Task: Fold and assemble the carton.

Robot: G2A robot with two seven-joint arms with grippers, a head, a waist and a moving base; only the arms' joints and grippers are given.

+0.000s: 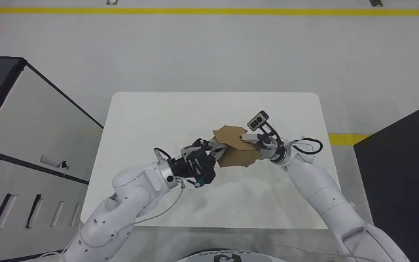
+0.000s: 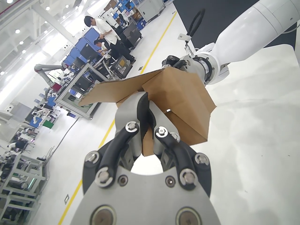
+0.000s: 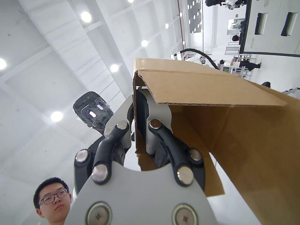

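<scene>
The big white table (image 1: 150, 118) is under everything. Over its middle is the brown carton (image 1: 234, 145). It is held well up off the table top. The carton is half open, like a tube, and loose flaps stick out at its ends. It sits right between the two pincers, and its long way runs from one pincer to the other. The left gripper (image 2: 146, 108) is on the near-left end. It is closed tight on a thin edge of card, with one finger on each side of it. The right gripper (image 3: 138, 108) is on the far-right end. It is squeezed shut on a carton wall, with one finger inside the box and one outside. Both arms are just as close, because both are holding on. I think the next move is to push the ends square, so the flaps can fold in.
</scene>
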